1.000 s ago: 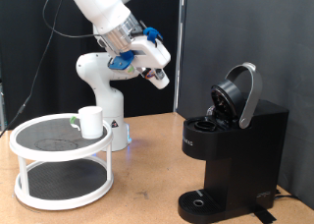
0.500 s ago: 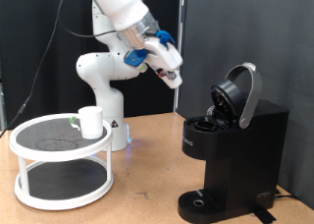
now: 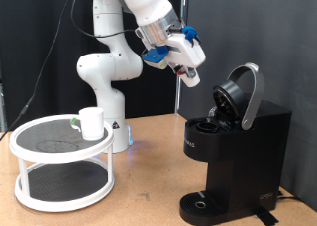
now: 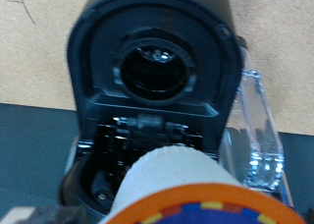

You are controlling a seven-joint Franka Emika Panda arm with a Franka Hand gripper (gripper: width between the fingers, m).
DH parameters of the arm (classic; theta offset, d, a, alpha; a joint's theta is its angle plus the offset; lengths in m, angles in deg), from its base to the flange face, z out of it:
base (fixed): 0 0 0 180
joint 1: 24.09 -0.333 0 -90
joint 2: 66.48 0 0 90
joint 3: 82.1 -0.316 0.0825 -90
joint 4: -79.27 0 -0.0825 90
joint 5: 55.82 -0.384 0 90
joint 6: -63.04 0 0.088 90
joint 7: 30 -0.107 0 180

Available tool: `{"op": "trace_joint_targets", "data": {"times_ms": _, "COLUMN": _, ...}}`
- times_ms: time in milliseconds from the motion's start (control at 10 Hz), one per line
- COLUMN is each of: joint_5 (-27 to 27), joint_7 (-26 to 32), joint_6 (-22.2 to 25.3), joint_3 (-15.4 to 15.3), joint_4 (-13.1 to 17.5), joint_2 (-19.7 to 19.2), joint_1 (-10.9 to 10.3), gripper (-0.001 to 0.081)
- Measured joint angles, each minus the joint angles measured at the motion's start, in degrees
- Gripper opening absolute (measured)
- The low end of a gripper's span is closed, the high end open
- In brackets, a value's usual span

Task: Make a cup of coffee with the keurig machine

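- Exterior view: the tool [image 3: 190, 77] hangs in the air, just beside the raised lid of the keurig machine [image 3: 236, 147] below it.
- Wrist view: a pod [image 4: 186, 190] with an orange rim sits pinched between the fingers, above the open brew chamber.
- The cup [image 3: 91, 123] stands on a white round rack [image 3: 59, 162], well apart from the tool.

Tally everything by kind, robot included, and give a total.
Robot arm with pincer: 1
keurig machine, lid up: 1
cup: 1
White two-tier round rack holding it: 1
Coffee pod at the pincer: 1
Total: 5
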Motion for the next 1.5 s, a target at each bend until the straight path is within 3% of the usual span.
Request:
{"op": "trace_joint_targets", "data": {"times_ms": 300, "joint_5": 0.0, "joint_7": -0.83, "joint_6": -1.84, "joint_3": -0.19, "joint_4": 0.88, "joint_2": -1.91, "joint_1": 0.01, "gripper": 0.0463}}
{"op": "trace_joint_targets", "data": {"times_ms": 600, "joint_5": -0.18, "joint_7": -0.59, "joint_6": -0.63, "joint_3": -0.16, "joint_4": 2.48, "joint_2": -3.65, "joint_1": 0.03, "gripper": 0.0463}}
{"op": "trace_joint_targets", "data": {"times_ms": 900, "joint_5": 0.75, "joint_7": -0.5, "joint_6": -1.58, "joint_3": -0.53, "joint_4": 0.99, "joint_2": -3.97, "joint_1": 0.03, "gripper": 0.0463}}
{"op": "trace_joint_targets", "data": {"times_ms": 1500, "joint_5": 1.75, "joint_7": -0.51, "joint_6": -8.22, "joint_3": -3.06, "joint_4": -2.7, "joint_2": -5.84, "joint_1": -0.05, "gripper": 0.0463}}
